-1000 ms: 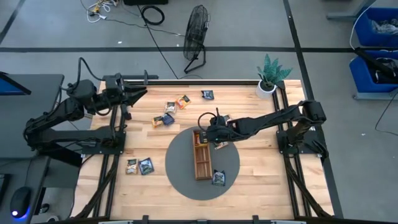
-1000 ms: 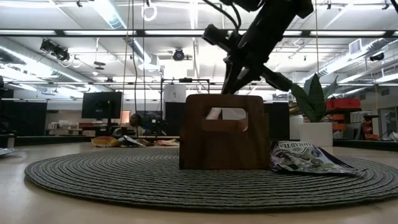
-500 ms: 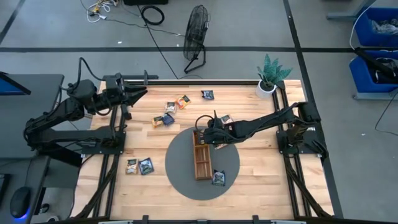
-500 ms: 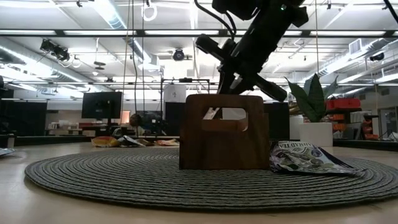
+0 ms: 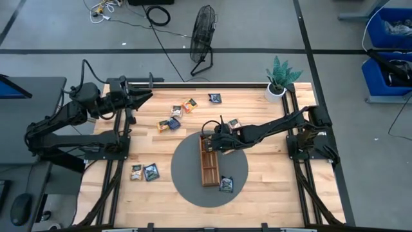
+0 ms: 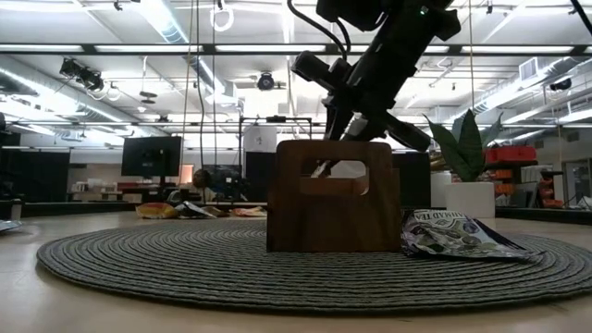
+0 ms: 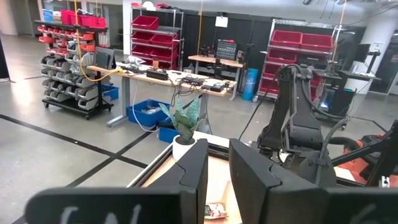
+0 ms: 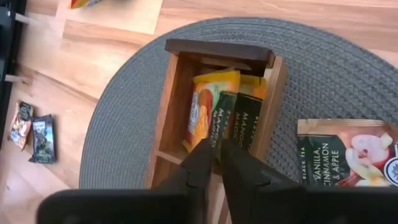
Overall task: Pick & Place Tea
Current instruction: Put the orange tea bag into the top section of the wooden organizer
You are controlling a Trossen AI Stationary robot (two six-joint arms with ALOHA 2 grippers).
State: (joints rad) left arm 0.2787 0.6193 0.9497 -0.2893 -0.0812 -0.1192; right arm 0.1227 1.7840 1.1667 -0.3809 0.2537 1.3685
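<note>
Step in hand, as I judge it: placing. Right hand (image 8: 213,155) is down at the far end compartment of the wooden tray (image 8: 171,93), fingers nearly together and pinching the top edge of an orange and dark green tea bag (image 8: 222,121) that stands upright in that slot, beside another like it. High view puts the right hand (image 5: 217,142) over the tray's upper end on the round grey mat (image 5: 187,171).

Next move, judged: let go, lift straight up without dragging the bag out, then go for a loose bag. Nearest is the vanilla-apple bag (image 8: 345,152) lying flat on the mat just beside the tray; more are scattered on the desk (image 5: 257,109), a pair (image 5: 144,171) near the left arm's side and a few (image 5: 180,109) toward the far edge.

Left hand (image 7: 214,171) is parked off the desk's left corner, fingers almost closed, holding nothing.

Hard to tell: whether the bag has bottomed out in the slot. Low view shows only the tray's end wall (image 6: 333,199); the contents are hidden. Other compartments look empty in the high view.
</note>
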